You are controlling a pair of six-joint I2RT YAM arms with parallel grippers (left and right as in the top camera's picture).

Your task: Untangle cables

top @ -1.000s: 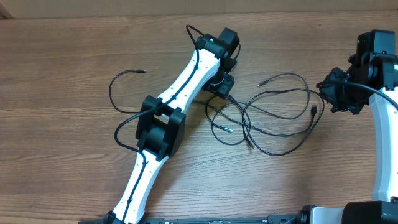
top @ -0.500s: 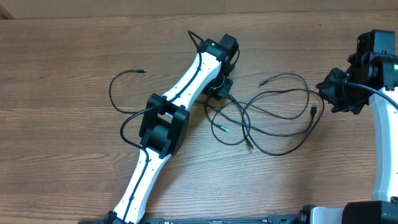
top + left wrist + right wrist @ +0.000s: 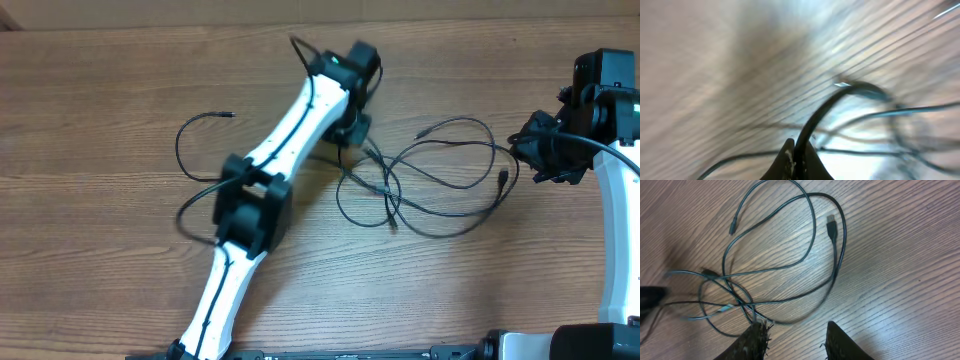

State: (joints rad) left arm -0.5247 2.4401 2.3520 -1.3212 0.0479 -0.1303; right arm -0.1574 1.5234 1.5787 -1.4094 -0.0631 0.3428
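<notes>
Table [image 3: 90, 70] is plain wood grain and fills the whole shot. My left arm [image 3: 290, 125] stretches diagonally across it.

Step in hand, as far as I can judge: pulling one strand out of the mess. My left gripper [image 3: 352, 136] is clamped right down on one of the cables [image 3: 388, 192], at the left edge of the tangle. The wrist view is badly smeared, but you can make out the black cord arcing up out of the pinched tips. My right gripper [image 3: 797, 341] hovers over the wood at the right edge of the tangle, fingers apart with nothing between them.

Next move, I reckon: lift the pinched cord high up, with the right one moving in open over the tangle. Otherwise the whole bundle probably just drags along.

The cables lie mid-table between my two grippers. They're thin black cords in a few big floppy loops, crossing in one knotty patch near the left gripper. One strand [image 3: 179, 150] curls out to the left of my left arm, but runs under the arm into the tangle, so I wouldn't call that one sorted. Smallest bits: a USB plug [image 3: 831, 224] just inside the big loop, and a tiny tip [image 3: 733, 230] on another end.
</notes>
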